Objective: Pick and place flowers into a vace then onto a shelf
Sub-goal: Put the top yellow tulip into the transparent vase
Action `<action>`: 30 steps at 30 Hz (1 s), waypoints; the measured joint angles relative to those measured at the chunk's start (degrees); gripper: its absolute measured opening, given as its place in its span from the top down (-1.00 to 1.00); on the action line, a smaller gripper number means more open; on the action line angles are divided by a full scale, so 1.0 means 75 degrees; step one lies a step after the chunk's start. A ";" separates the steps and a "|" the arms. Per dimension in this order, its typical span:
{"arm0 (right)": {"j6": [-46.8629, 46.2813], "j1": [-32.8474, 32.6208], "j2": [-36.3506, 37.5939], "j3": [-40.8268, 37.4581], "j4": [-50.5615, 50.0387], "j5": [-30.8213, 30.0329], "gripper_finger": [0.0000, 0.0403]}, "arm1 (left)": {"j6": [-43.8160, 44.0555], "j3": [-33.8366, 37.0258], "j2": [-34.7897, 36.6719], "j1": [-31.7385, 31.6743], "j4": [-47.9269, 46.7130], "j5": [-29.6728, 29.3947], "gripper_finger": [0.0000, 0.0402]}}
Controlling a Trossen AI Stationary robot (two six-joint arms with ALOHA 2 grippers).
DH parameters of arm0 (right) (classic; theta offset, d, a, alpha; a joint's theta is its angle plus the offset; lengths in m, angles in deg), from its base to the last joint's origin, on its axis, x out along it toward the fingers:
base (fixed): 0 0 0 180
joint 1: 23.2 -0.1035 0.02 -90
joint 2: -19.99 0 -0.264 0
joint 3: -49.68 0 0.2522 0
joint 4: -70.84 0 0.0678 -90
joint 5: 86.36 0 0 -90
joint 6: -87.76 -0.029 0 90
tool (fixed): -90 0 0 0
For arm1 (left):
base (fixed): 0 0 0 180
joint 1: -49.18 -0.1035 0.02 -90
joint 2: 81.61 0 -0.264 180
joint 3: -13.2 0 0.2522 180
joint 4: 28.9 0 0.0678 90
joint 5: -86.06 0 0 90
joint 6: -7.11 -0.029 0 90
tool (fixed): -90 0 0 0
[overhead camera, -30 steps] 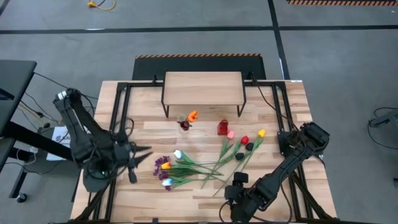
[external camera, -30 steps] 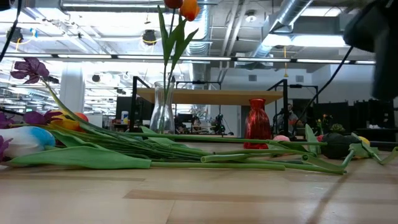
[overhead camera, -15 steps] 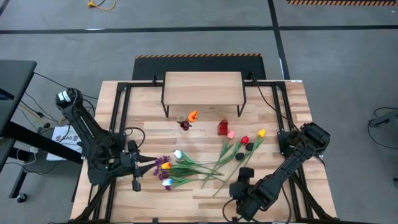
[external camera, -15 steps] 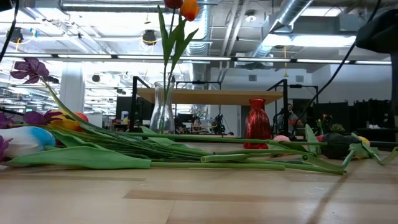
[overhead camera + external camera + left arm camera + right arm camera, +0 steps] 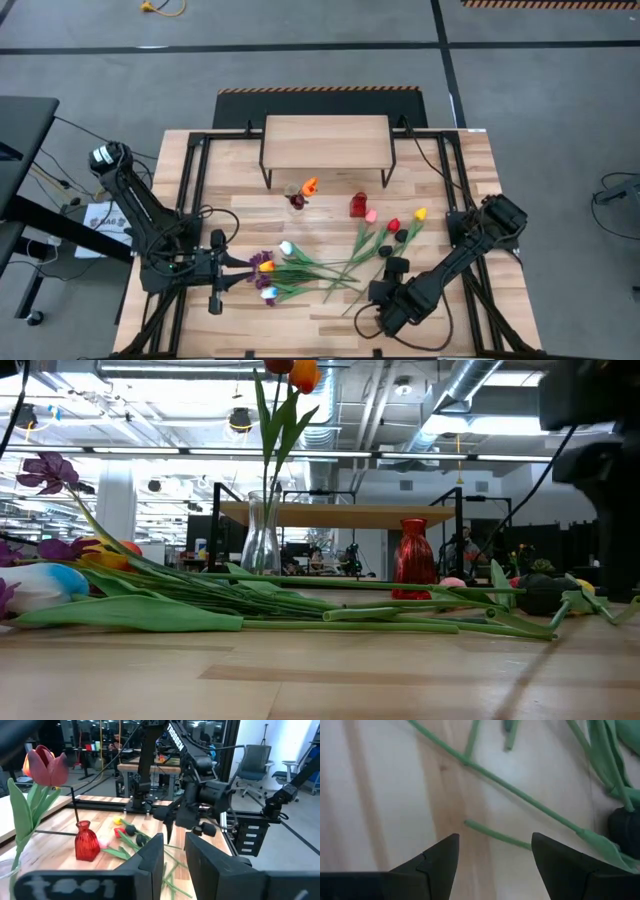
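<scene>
The flowers (image 5: 320, 265) lie in a loose pile on the table, heads toward the left and far right, stems crossing; in the low view the flowers (image 5: 250, 610) stretch across the wood. A clear glass vase (image 5: 297, 198) holds an orange and a red tulip; a red vase (image 5: 358, 206) stands beside it. The shelf (image 5: 325, 140) stands at the far edge. My left gripper (image 5: 228, 270) is nearly shut, well above the table, just left of the flower heads. My right gripper (image 5: 495, 855) is open above the cut stem ends (image 5: 470, 823), pointing down, touching nothing.
Black frame rails (image 5: 190, 190) run along both table sides. The glass vase (image 5: 260, 535) and red vase (image 5: 413, 565) stand in front of the shelf (image 5: 340, 513). Bare wood lies along the near edge (image 5: 300, 325). My right arm (image 5: 200, 795) shows across the table.
My left gripper has swung toward the table's right and come down level, nearing the flower heads. My right gripper has moved toward the far edge, over the stem ends. The flowers and vases have kept still.
</scene>
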State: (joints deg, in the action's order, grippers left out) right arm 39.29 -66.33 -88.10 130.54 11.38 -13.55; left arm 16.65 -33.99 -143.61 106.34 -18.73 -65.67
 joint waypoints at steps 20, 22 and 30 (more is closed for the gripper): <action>-0.0894 -0.0165 0.0001 -0.0127 0.0421 0.0776 -0.19 | 0.0035 0.0000 0.0000 0.0000 -0.0110 0.0003 0.66; -0.1182 -0.0266 0.0003 -0.0127 0.0429 0.1116 -0.19 | 0.0034 0.0000 0.0000 0.0000 -0.0140 0.0003 0.66; -0.1939 -0.0790 0.0003 -0.0121 0.0441 0.1253 -0.19 | 0.0032 0.0000 0.0000 0.0000 -0.0132 -0.0003 0.66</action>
State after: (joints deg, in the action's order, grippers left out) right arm 24.74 -72.26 -88.08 129.63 14.69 -4.15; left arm 16.89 -33.99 -143.61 106.34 -19.72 -65.70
